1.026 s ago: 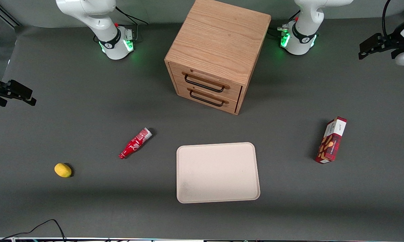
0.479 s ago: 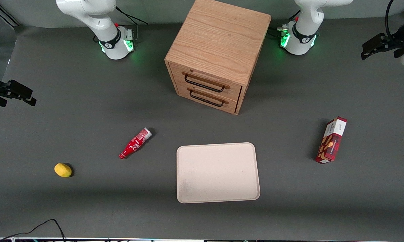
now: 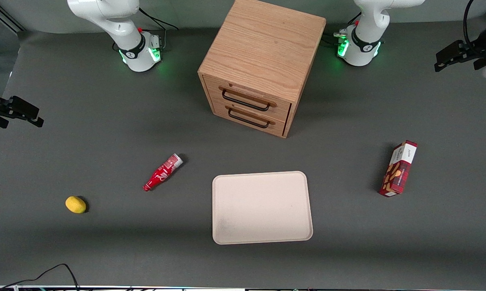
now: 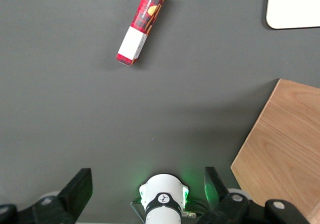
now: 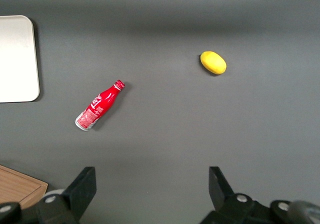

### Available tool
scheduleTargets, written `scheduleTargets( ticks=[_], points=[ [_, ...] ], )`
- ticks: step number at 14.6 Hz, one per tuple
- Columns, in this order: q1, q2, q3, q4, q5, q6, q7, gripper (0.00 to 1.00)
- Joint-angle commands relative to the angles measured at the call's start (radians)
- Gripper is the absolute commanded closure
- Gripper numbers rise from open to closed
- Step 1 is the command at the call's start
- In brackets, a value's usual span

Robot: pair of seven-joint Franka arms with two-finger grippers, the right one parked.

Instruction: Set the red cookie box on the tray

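My gripper [image 4: 148, 184] hangs high at the working arm's end of the table, fingers [image 4: 79, 188] spread wide on nothing, their tips in view. The red cookie box [image 3: 398, 168] lies on the table, well apart from the tray [image 3: 261, 207], whose corner alone shows from my wrist.

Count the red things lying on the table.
2: red cookie box toward the working arm's end, red bottle toward the parked arm's end; tray between. Gripper hovers apart, open.
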Motion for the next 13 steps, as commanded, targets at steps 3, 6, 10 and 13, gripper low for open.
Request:
scheduleTargets(
  ticks=[3,6,10,13],
  points=[
    [0.000,0.121,0.074,0.154,0.009,-0.012,0.098,0.00],
    [0.000,0.218,0.160,0.191,0.006,0.034,0.310,0.00],
    [-0.003,0.388,0.169,0.096,-0.020,0.217,0.508,0.00],
    [0.001,0.461,0.172,-0.089,-0.105,0.482,0.652,0.00]
  ],
)
